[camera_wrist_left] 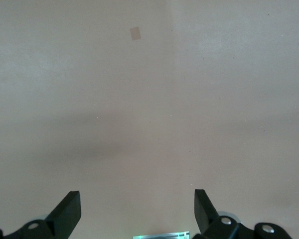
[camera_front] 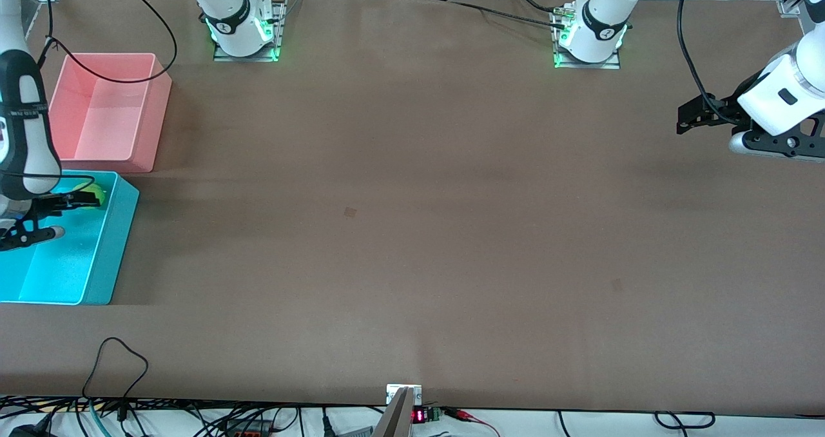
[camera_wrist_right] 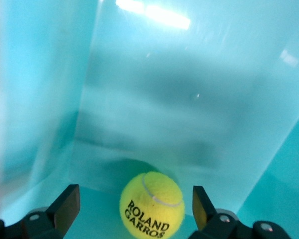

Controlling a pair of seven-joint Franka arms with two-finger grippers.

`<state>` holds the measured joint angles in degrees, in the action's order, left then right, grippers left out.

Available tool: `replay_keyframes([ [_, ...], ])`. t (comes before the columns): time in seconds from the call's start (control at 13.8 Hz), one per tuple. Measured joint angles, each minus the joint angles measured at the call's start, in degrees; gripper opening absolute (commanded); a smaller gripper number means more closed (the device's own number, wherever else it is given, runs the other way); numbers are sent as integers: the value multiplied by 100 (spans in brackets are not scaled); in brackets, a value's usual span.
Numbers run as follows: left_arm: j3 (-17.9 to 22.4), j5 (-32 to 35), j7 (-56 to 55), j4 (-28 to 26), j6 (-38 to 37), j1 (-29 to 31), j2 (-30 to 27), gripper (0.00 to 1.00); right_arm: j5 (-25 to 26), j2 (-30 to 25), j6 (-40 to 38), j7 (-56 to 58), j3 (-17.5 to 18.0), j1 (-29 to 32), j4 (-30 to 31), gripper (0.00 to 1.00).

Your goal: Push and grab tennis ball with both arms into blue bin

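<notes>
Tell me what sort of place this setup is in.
Most likely a robotics lab test bench. Two white arms are bolted to plates along one edge of a brown table, loose cables run along the table edges, and the only props are a blue bin, a pink bin and a tennis ball.

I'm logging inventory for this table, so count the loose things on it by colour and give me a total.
Pink rectangular plastic bin: 1
Cyan rectangular plastic bin: 1
Yellow-green fuzzy tennis ball, lying in the cyan bin between the right gripper's open fingers: 1
Total: 3
</notes>
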<state>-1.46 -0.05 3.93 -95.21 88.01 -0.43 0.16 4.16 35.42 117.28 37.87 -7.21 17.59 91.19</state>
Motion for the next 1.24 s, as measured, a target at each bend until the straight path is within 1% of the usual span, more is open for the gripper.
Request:
replay_keyframes([
  [0.29, -1, 2, 0, 0, 0, -2, 0, 100, 0, -698, -210, 0, 240, -4, -165, 100],
  [0.44, -1, 2, 0, 0, 0, -2, 0, 100, -1, -1067, -550, 0, 438, -17, -210, 100],
  [0.58, -1, 3, 0, 0, 0, -3, 0, 100, -6, -1510, -1078, -5, 617, -163, -247, 100],
  [0.73, -1, 3, 0, 0, 0, -4, 0, 100, -17, -1929, -1615, -221, 668, -505, -345, 100],
  [0.94, -1, 3, 0, 0, 0, -6, 0, 100, -42, -2420, -2452, -1204, 699, -1223, -575, 100],
  [1.09, -2, 3, 0, 0, 0, -9, 0, 100, -87, -2626, -2799, -1821, 735, -1573, -606, 100],
  [1.24, -4, 3, 0, 1, 0, -11, 0, 100, -96, -2747, -2956, -2257, 752, -1830, -609, 100],
])
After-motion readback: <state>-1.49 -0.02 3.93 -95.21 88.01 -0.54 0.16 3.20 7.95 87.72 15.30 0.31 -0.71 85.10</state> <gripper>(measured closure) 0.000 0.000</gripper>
